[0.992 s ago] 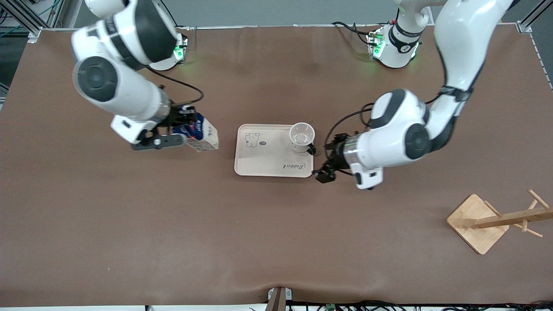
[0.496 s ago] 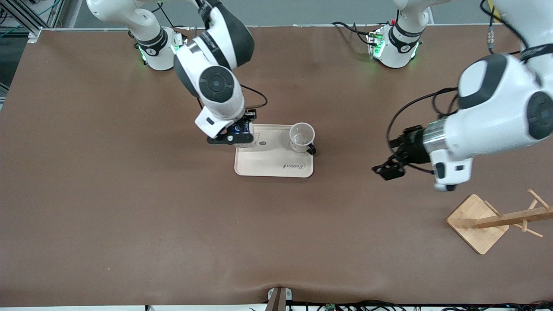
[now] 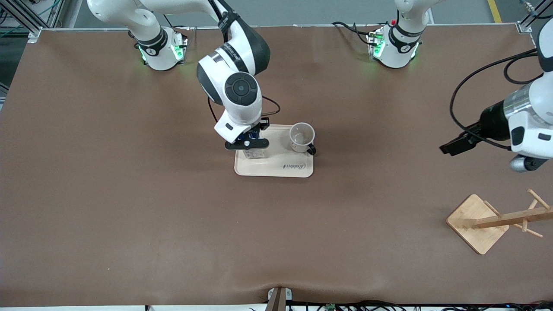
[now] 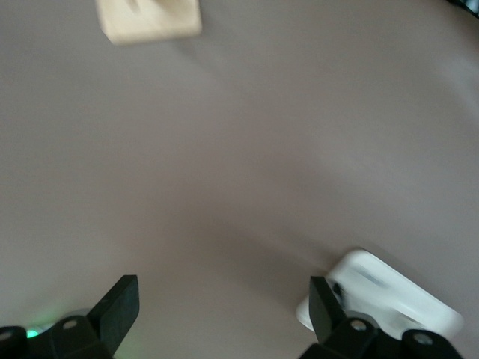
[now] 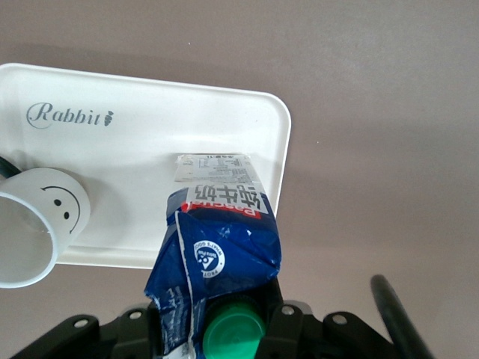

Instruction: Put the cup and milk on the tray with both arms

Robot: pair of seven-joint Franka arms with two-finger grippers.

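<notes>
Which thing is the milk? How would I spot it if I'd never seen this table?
Find the cream tray in the middle of the brown table. Over its end toward the right arm, the right gripper holds the milk, a small dark-blue and white carton with a green cap. The cup beside it is round, white and open at the top.

A broad brown table (image 3: 129, 207) with a matte covering fills nearly the whole front view, evenly lit, with soft shadows on it. Along its edge farthest from the front camera runs a pale metal rail (image 3: 276, 26), with a strip of grey floor (image 3: 302, 11) above it and aluminium frame posts (image 3: 21, 17) at the corner. A wooden rack (image 3: 497, 221) stands upright toward the left arm's end. Black cables (image 3: 389, 306) bunch along the nearest edge
</notes>
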